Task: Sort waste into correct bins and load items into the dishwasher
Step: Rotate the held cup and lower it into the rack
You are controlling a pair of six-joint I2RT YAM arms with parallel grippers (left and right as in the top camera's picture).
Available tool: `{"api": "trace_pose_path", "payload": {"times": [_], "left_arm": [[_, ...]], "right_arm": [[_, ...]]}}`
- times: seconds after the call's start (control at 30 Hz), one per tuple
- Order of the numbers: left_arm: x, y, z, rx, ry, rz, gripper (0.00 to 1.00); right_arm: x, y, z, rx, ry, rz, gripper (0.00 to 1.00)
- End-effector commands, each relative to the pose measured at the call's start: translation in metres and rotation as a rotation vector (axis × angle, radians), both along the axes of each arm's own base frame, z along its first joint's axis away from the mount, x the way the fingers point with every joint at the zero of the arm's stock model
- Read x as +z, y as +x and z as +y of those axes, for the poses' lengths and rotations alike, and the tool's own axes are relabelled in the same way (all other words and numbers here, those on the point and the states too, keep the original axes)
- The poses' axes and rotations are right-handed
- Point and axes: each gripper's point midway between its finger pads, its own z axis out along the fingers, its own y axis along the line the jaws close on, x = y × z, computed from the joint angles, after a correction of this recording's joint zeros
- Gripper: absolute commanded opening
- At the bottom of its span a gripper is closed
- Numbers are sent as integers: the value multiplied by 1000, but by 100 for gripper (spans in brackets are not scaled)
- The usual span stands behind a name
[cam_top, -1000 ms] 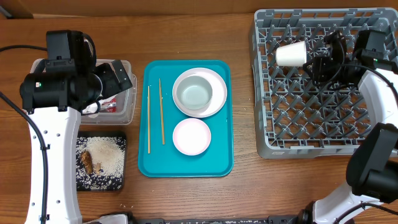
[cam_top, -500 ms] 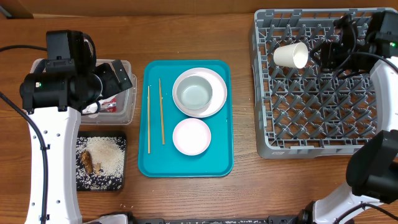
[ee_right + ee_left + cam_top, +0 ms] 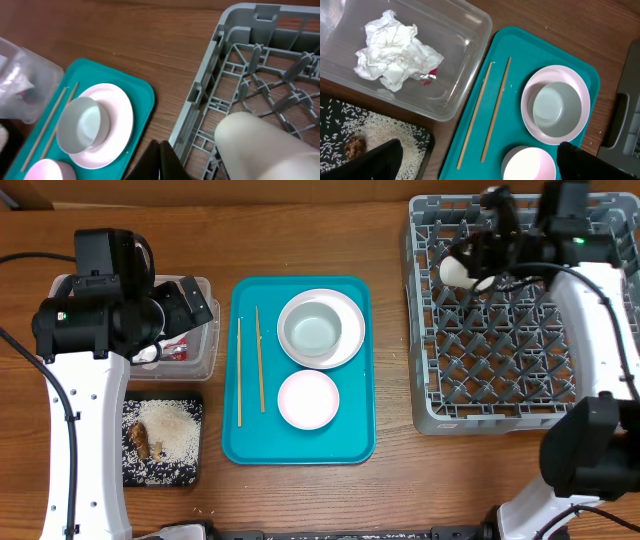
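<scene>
A small white cup [image 3: 452, 270] lies on its side in the back left of the grey dish rack [image 3: 500, 370]. My right gripper [image 3: 478, 252] is shut and empty just above and beside it; in the right wrist view the cup [image 3: 265, 145] lies to the right of the closed fingers [image 3: 160, 147]. My left gripper [image 3: 480, 167] is open and empty above the clear tub [image 3: 470, 60], which holds the napkin [image 3: 395, 50] and red wrapper [image 3: 427, 76]. Rice [image 3: 165, 425] and a brown scrap [image 3: 138, 440] lie in the black tray [image 3: 190, 470].
The teal tray [image 3: 350, 440] holds two chopsticks [image 3: 250, 370], a bowl [image 3: 312, 332] on a plate [image 3: 352, 345], and a second bowl [image 3: 308, 398]. The rack's pegs stand all around the cup. Bare wooden table lies between the teal tray and the rack.
My right arm has swung left and toward the back of the rack, from the cup's right to over it. The cup stays on its side. The left arm has not moved.
</scene>
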Motion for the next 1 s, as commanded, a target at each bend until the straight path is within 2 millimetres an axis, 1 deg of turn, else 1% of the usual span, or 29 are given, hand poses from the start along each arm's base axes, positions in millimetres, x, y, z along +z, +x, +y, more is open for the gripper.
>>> {"api": "trace_pose_path", "payload": {"times": [0.0, 0.17, 0.23, 0.3, 0.43, 0.57, 0.73, 0.83, 0.97], "left_arm": [[6, 1, 1, 8, -1, -17, 100], [6, 1, 1, 7, -2, -17, 100], [6, 1, 1, 8, -1, -17, 100], [6, 1, 1, 7, -2, -17, 100], [6, 1, 1, 7, -2, -17, 100], [6, 1, 1, 7, -2, -17, 100], [6, 1, 1, 7, -2, -17, 100], [6, 1, 1, 8, -1, -17, 100], [6, 1, 1, 7, -2, -17, 100]], "right_arm": [[-11, 14, -11, -70, -136, -14, 4], [-36, 24, -17, -116, -198, 22, 4], [-47, 26, -25, -154, -212, 52, 4], [-53, 27, -31, -182, -228, 68, 4], [-55, 28, -42, -218, -266, 74, 4], [-61, 23, -53, -252, -323, 104, 4], [-64, 19, -56, -259, -340, 123, 4], [-65, 18, -67, -311, -371, 138, 4], [-65, 17, -68, -313, -372, 141, 4]]}}
